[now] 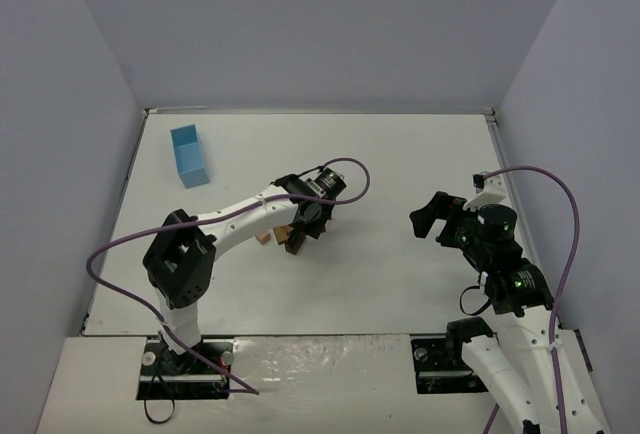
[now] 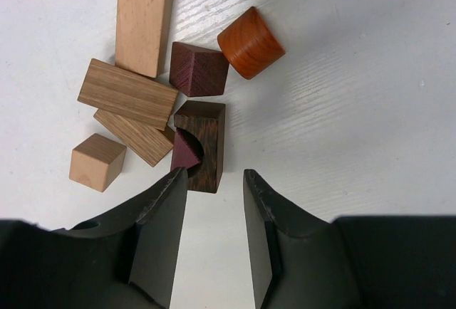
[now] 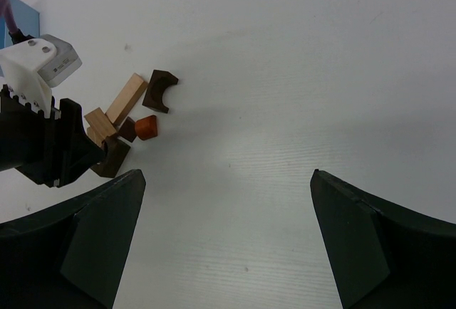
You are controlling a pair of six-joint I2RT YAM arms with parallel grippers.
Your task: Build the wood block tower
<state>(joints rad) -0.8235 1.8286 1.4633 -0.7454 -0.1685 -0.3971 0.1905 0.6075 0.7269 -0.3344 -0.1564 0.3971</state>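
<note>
Partly open and empty, the left gripper (image 2: 214,175) is poised just short of the dark arch block (image 2: 208,154) among the wood blocks (image 2: 128,94) on the worktop (image 2: 356,110); a pick is judged in hand, requiring advance and closure, with the right gripper (image 3: 226,175) wide open and empty.

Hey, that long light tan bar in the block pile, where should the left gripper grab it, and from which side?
From straight above, pinch the long light tan bar across its narrow width on its far half. It lies flat, and there both long sides face bare table; its near end sits against a brown bar, with a dark reddish block close beside it.
</note>
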